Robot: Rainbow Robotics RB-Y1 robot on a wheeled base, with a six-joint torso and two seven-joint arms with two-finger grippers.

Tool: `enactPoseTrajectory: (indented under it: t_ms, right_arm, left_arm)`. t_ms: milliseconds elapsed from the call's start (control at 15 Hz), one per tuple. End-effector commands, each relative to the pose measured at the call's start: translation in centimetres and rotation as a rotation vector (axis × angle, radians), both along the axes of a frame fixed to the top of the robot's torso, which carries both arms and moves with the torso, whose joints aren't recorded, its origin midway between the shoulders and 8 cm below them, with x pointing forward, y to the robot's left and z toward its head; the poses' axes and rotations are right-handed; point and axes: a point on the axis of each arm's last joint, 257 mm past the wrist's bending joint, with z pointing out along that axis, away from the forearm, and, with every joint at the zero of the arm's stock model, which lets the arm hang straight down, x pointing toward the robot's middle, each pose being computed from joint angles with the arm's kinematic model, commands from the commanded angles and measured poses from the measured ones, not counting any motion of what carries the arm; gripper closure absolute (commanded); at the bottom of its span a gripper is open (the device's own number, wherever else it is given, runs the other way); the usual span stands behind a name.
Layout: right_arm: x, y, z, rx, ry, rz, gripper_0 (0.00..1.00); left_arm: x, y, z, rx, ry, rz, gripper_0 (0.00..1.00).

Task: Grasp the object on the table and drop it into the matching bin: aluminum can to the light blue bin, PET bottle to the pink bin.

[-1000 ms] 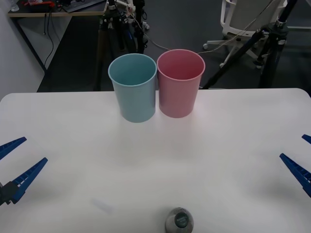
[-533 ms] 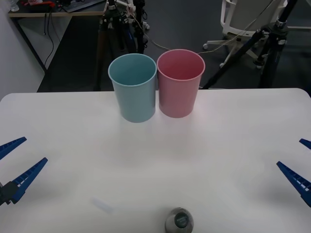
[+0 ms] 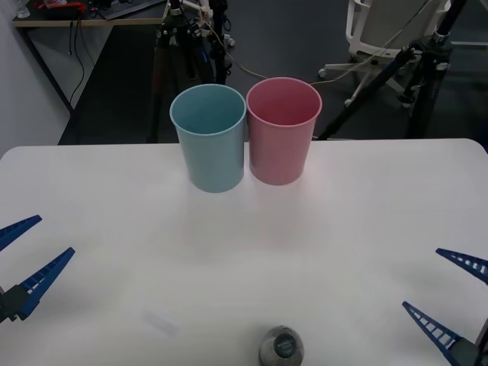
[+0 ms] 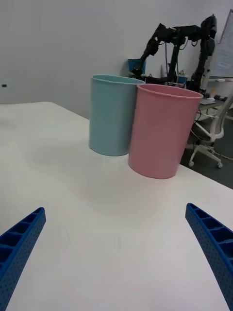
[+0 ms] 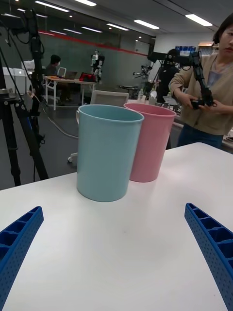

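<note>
From the front view: PET bottle [image 3: 281,346] upright near the front edge of the table [image 3: 107,198], dark grey cap facing up, touched by nothing, in the same place as half a second ago. Well behind it, light blue bin [image 3: 209,137] and pink bin [image 3: 283,130] side by side, rims just about touching, neither shifted. Right gripper [image 3: 447,293] now lower and farther inward than half a second ago, swung in from the right edge toward the near side of the table, jaws spread wide and holding nothing, well apart from the bottle. Left gripper [image 3: 23,255] parked at the left edge, unchanged over the last second, jaws likewise wide apart and empty. From the right wrist view: both blue fingers [image 4: 19,243] splayed to the corners with bare white table between them; beyond, the two bins standing upright, pink one nearer. From the left wrist view: same open spread of fingers [image 5: 211,243], nothing held, blue bin nearer and pink bin just behind it. Judged from the shift: approach probably begun by the right arm, with the grasp not yet started. Next likely needed: more travel inward and down until the open jaws straddle the bottle, then a lift and carry to the pink bin.
</note>
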Motion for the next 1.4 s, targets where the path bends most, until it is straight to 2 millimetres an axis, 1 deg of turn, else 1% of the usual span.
enactPoseTrajectory:
  t_ms: [67,267,400,800,867,1000,1200,1400]
  right_arm:
    - [-2.1,2.0,-1.7,0.02,0.042,0.112,0.0]
    - [-3.7,3.1,-2.6,0.015,0.062,0.19,0.0]
    - [-4.7,4.4,-3.3,0.006,0.064,0.239,0.0]
    - [-6.6,8.4,-5.0,0.013,0.068,0.341,0.0]
    - [-7.0,9.2,-5.4,0.008,0.062,0.361,0.0]
    - [-7.3,10.3,-6.1,-0.03,0.016,0.376,0.0]
    - [-7.6,11.8,-7.9,-0.027,0.055,0.396,0.0]
    - [-7.9,14.0,-10.0,-0.002,0.096,0.454,0.0]
  left_arm:
    - [0.0,0.0,0.0,0.0,0.0,0.0,0.0]
    - [0.0,0.0,0.0,0.0,0.0,0.0,0.0]
    - [0.0,0.0,0.0,0.0,0.0,0.0,0.0]
    - [0.0,0.0,0.0,0.0,0.0,0.0,0.0]
    - [0.0,0.0,0.0,0.0,0.0,0.0,0.0]
    - [0.0,0.0,0.0,0.0,0.0,0.0,0.0]
    - [0.0,0.0,0.0,0.0,0.0,0.0,0.0]
    - [0.0,0.0,0.0,0.0,0.0,0.0,0.0]
